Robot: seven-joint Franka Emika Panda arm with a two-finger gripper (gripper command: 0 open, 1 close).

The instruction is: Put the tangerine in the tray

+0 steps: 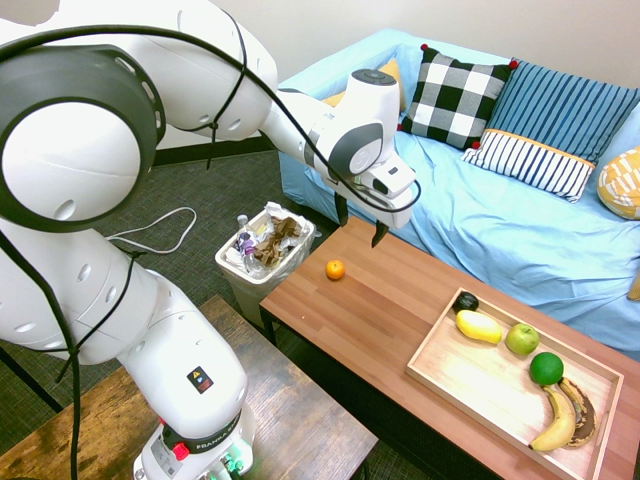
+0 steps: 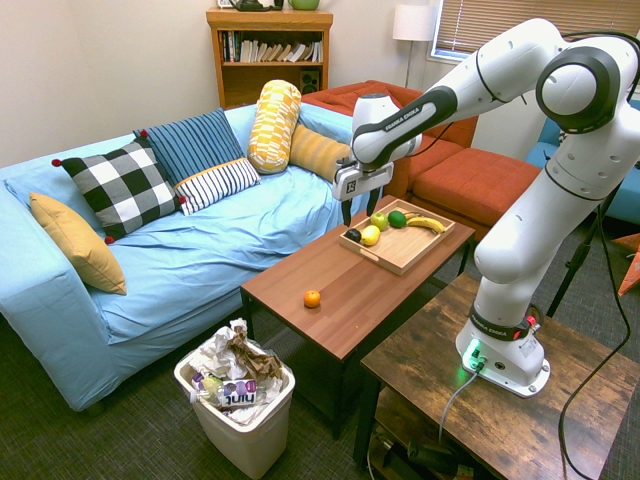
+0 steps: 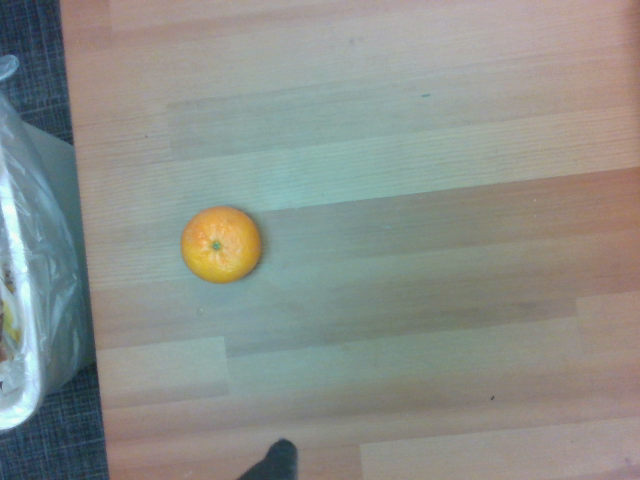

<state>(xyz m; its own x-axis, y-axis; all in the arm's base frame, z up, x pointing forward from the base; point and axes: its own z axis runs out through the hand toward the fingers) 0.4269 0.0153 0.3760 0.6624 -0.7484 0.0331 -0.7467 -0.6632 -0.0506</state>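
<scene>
The tangerine [image 1: 335, 269] [image 2: 312, 298] [image 3: 221, 244] lies alone on the brown coffee table [image 1: 380, 310] near its end by the waste bin. My gripper [image 1: 360, 224] [image 2: 360, 209] hangs open and empty well above the table, between the tangerine and the tray. The light-wood tray [image 1: 470, 385] [image 2: 405, 248] rests at the table's other end and holds a yellow fruit [image 1: 479, 326], a green apple [image 1: 522, 339], a lime [image 1: 546, 368], a dark fruit [image 1: 465, 301] and bananas [image 1: 562, 420].
A white waste bin [image 1: 262, 250] [image 2: 235, 395] full of rubbish stands on the floor right beside the table end near the tangerine. A blue sofa [image 1: 500, 220] with cushions runs along the table's far side. A darker wooden table [image 1: 270, 410] bears the arm.
</scene>
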